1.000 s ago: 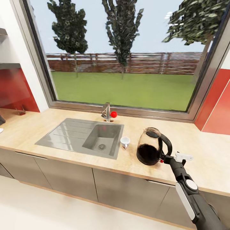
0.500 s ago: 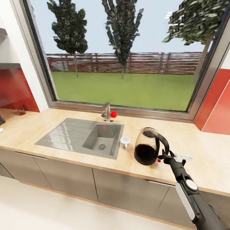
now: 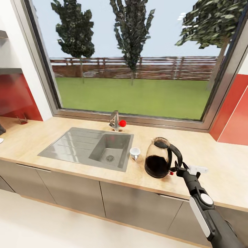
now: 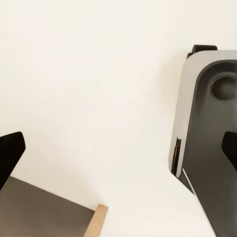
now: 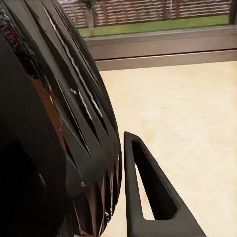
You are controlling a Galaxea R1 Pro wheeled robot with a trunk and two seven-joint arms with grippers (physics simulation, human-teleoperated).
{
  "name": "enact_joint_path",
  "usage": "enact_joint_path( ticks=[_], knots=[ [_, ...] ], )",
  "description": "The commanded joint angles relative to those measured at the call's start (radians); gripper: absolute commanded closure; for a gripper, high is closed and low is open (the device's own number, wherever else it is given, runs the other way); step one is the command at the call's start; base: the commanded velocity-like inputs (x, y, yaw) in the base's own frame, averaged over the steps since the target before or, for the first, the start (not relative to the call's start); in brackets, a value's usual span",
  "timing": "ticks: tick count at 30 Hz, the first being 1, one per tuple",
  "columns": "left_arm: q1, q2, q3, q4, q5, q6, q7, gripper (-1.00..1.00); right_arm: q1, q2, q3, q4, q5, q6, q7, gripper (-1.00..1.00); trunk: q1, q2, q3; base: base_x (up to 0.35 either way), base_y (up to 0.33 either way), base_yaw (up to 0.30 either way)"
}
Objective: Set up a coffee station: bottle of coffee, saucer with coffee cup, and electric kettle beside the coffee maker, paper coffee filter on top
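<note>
The electric kettle point(image 3: 160, 158) stands upright on the worktop point(image 3: 213, 162), its handle at three o'clock, where the right tool point(image 3: 176, 169) grips it (coffee cup point(image 3: 134, 153) at nine o'clock).

Right arm point(image 3: 201, 203) extends from the near right, forward and slightly left over the counter edge. Right gripper point(image 3: 176, 168) closed on the electric kettle point(image 3: 159, 158) handle; one finger point(image 5: 148, 197) lies alongside the kettle body. Left gripper fingertips point(image 4: 10, 153) set wide apart, nothing between them.
</note>
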Motion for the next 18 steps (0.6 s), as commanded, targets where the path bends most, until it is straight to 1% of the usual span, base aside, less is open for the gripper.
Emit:
enact_joint_path(
  ticks=[1, 7, 10, 14, 18],
  knots=[
    [-0.001, 0.000, 0.007, 0.002, -0.010, -0.005, 0.003, -1.00, -0.001, 0.000, 0.002, 0.000, -0.009, -0.003, -0.003, 1.00, 0.001, -0.002, -0.002, 0.000, 0.000, 0.000],
    [-0.001, 0.005, 0.007, 0.004, -0.009, -0.007, 0.004, -1.00, -0.001, 0.000, 0.004, -0.001, -0.010, 0.003, -0.003, 1.00, 0.001, -0.002, -0.002, 0.000, 0.000, 0.000],
    [-0.001, 0.006, 0.007, 0.007, -0.007, -0.009, 0.005, -1.00, -0.001, 0.000, 0.004, -0.018, -0.010, 0.030, -0.003, 1.00, 0.001, -0.002, -0.002, 0.000, 0.000, 0.000],
    [-0.001, 0.006, 0.008, 0.008, -0.005, -0.008, 0.008, -1.00, -0.001, 0.001, 0.004, -0.080, -0.010, 0.107, -0.003, 1.00, 0.001, -0.002, -0.002, 0.000, 0.000, 0.000],
    [0.000, 0.007, 0.009, 0.026, -0.004, -0.007, 0.009, -1.00, -0.001, 0.002, 0.007, -0.188, -0.011, 0.226, -0.004, 1.00, 0.001, -0.002, -0.002, 0.000, 0.000, 0.000]
  ],
)
